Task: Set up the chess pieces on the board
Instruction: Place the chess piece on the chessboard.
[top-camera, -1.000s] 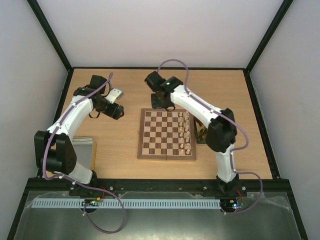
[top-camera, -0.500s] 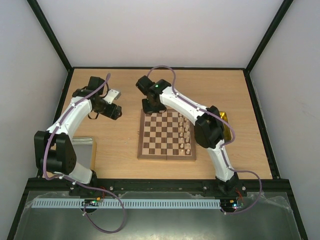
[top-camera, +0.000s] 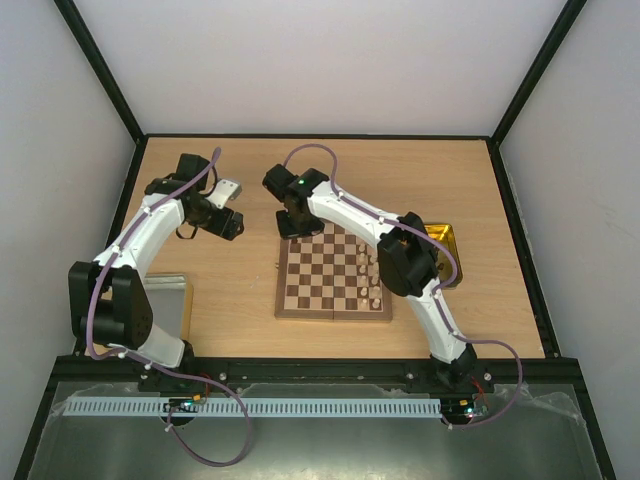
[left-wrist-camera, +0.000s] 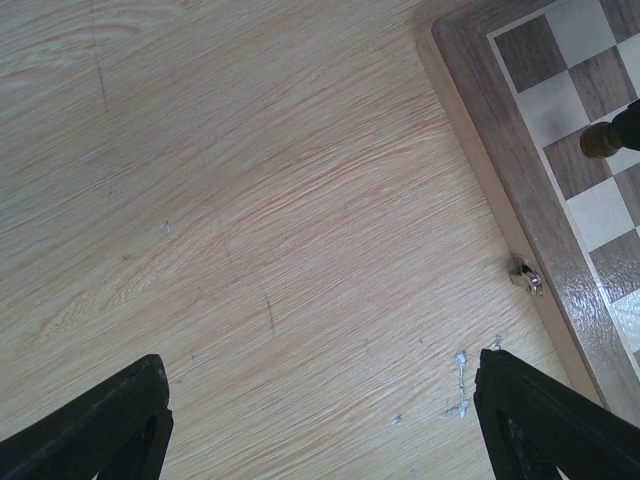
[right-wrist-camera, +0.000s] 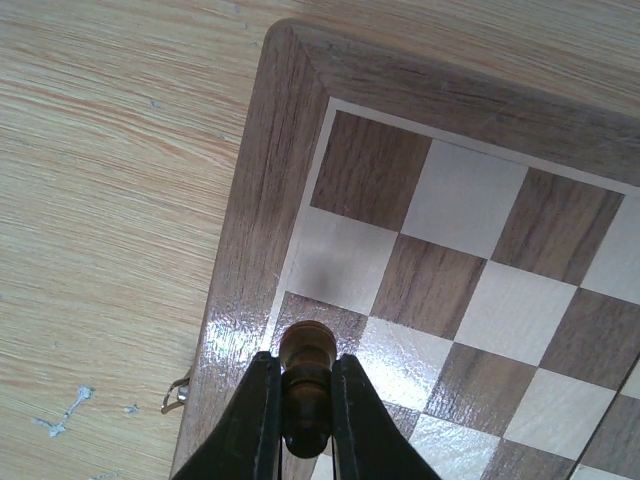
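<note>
The worktop (left-wrist-camera: 250, 200) under me is pale wood-grain, matt, flecked with a few whitish scuffs. The board (right-wrist-camera: 245, 210) is varnished wood, its brown border glossy enough to catch glare. The dark chessman (right-wrist-camera: 305, 385) is turned wood with a polished sheen. My right fingers (right-wrist-camera: 250, 430) and my left fingers (left-wrist-camera: 110, 430) are matt black, plastic by the look. The clasp (left-wrist-camera: 527, 277) on the board's edge seems bright metal, though it shows too small to be sure.
</note>
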